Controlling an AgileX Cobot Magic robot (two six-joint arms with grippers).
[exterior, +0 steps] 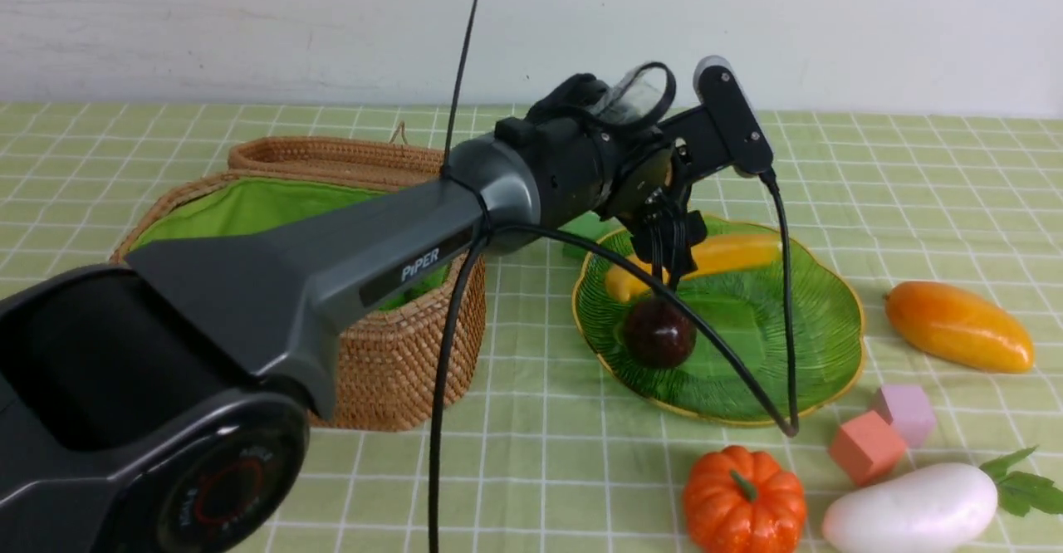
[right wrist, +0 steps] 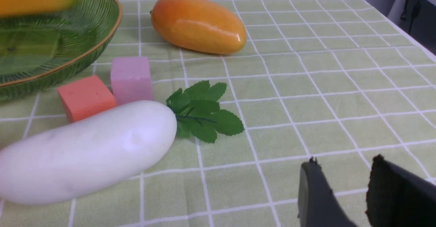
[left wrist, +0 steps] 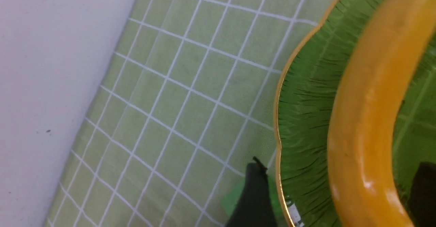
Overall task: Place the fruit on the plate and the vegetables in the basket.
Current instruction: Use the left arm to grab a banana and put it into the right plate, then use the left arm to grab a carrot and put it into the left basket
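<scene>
The yellow banana [exterior: 731, 252] and the dark-purple mangosteen [exterior: 660, 333] lie on the green plate [exterior: 772, 354]. My left gripper [exterior: 668, 275] hangs just above the banana. In the left wrist view its fingers [left wrist: 253, 196] stand wide apart on either side of the banana [left wrist: 368, 118], open, with gaps on both sides. The mango [exterior: 959, 326] lies on the cloth right of the plate. The pumpkin [exterior: 743, 499] and white radish [exterior: 909, 507] rest near the front. The basket [exterior: 399, 354] stands at the left, its inside mostly hidden by my arm. My right gripper [right wrist: 344, 162] is open and empty, low over the cloth near the radish [right wrist: 88, 152].
A pink cube [exterior: 905, 412] and a coral cube [exterior: 865, 447] sit between the plate and the radish. A green cube [exterior: 585, 229] lies by the plate's far left rim, partly behind my arm. The left arm's cable loops over the plate's front. A white wall bounds the table's back.
</scene>
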